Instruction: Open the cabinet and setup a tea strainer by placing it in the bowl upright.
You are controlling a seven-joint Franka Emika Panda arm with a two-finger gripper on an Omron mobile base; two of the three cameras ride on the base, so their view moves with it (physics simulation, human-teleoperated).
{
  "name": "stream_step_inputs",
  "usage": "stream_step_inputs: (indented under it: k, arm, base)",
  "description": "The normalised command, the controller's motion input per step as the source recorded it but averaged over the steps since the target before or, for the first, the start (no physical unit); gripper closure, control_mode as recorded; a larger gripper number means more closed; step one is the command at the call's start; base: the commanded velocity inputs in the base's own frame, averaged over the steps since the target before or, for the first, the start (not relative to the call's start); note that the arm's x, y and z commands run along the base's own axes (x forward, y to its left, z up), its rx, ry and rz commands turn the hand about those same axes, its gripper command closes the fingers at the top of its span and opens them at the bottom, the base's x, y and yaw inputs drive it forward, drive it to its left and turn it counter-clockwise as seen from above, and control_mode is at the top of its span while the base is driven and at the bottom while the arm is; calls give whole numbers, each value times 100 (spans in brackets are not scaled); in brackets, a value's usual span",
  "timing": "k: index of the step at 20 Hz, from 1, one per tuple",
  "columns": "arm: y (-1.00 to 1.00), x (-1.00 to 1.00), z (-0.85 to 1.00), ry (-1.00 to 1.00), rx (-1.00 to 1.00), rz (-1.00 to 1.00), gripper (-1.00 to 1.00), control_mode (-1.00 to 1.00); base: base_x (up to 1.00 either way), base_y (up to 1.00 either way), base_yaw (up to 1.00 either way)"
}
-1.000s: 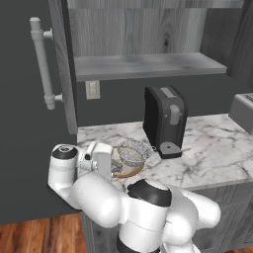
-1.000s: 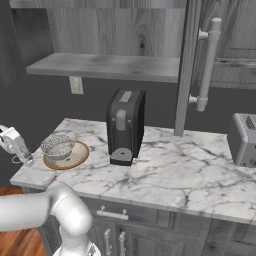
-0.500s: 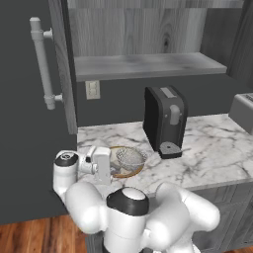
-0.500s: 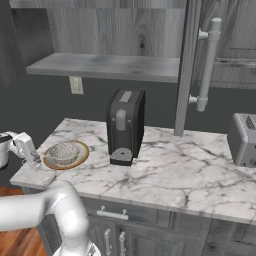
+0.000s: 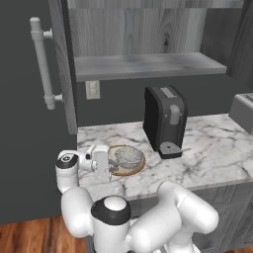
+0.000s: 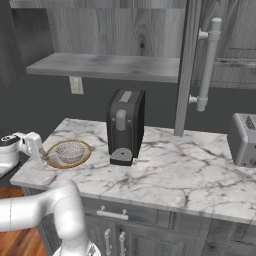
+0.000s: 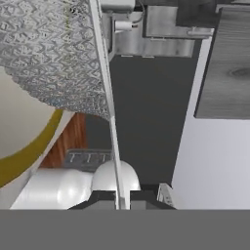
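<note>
The cabinet (image 5: 29, 113) stands open, its door (image 6: 192, 65) swung out and a bare shelf (image 5: 143, 64) inside. On the counter's left end lies the cream bowl (image 5: 136, 169) with its tan rim (image 6: 84, 159). In it sits the mesh tea strainer (image 5: 127, 156), basket opening up (image 6: 70, 151). My gripper (image 5: 113, 166) reaches in level from the left (image 6: 47, 156), just off the counter's edge. In the hand view the strainer's thin handle (image 7: 105, 97) runs straight into the shut fingertips (image 7: 122, 197), with the mesh (image 7: 44, 49) and bowl (image 7: 19, 127) close ahead.
A black coffee machine (image 5: 164, 121) stands right of the bowl. A grey toaster (image 6: 244, 140) sits at the counter's right end. A wall outlet (image 5: 92, 89) is under the shelf. The open left door with its bar handle (image 5: 42, 64) hangs over my hand.
My hand has dropped a little and shifted toward the bowl, and the strainer sits slightly lower in it. The arm's elbow has swung across the foreground. The jaws stayed shut.
</note>
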Motion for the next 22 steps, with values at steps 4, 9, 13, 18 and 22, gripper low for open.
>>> stream_step_inputs:
  k: [4,9,13,18,22]
  arm:
    - [0,49,-17,4,0,0,100,-100]
    - [8,25,-22,0,0,0,100,-100]
    - [13,18,-18,0,0,0,100,-100]
    - [4,8,-10,0,1,0,100,-100]
    - [0,0,-8,0,0,0,100,-100]
  base:
    - [0,0,0]
    - [0,0,0]
    - [0,0,0]
    - [0,0,0]
    - [0,0,0]
